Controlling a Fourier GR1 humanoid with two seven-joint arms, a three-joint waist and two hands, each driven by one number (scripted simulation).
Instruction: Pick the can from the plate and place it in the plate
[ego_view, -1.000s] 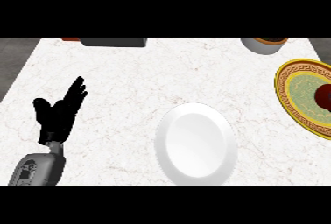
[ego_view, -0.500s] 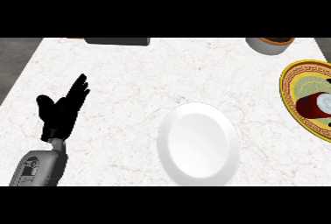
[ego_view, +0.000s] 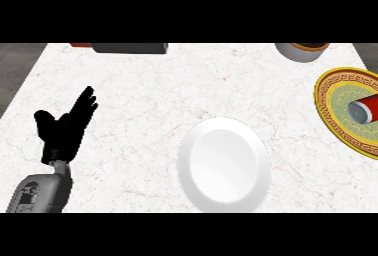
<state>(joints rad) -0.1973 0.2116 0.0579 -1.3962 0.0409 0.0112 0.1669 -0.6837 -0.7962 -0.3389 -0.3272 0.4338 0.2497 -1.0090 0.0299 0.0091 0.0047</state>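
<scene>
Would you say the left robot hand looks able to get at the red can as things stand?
Probably not: the left robot hand is open at the view's far left, the can lies on the patterned plate at the far right, and the white plate sits between them.

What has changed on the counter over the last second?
The red can seems to have shifted a little on the patterned plate; the right hand's fingers are no longer at it. The left hand stays open at the view's left, and the white plate has not moved.
</scene>
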